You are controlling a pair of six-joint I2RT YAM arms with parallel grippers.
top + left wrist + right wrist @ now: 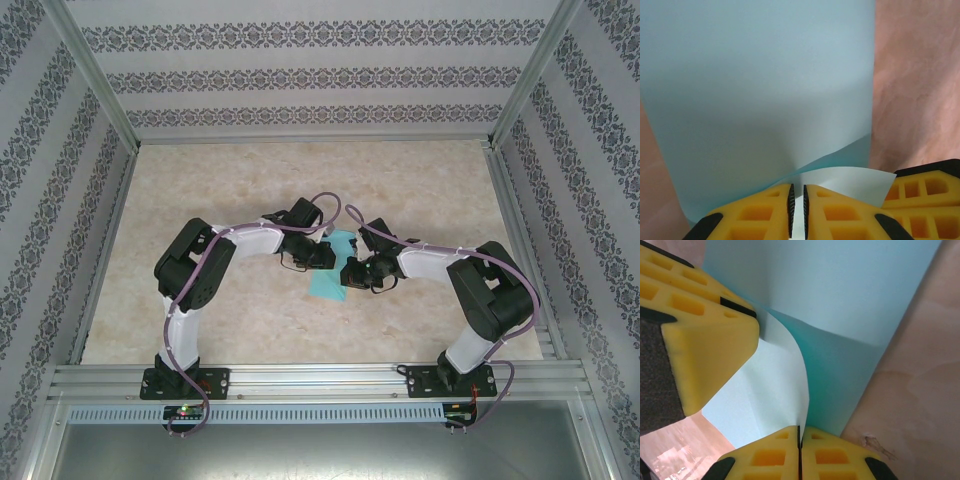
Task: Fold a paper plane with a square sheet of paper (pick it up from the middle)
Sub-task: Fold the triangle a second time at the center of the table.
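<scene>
Back wall: you face white wallpaper crossed by horizontal bands of dark grey ornament.
Side walls: the same paper stands to your left and right, its bands slanting.
Table top: pale beige with a marbled pattern; your wrist views show it pinker.
Frame posts: bare aluminium profiles rise from the table's far corners.
Near rail: ribbed aluminium runs across the front edge, with a slotted strip just below.
Light: even and soft, shadows faint.
</scene>
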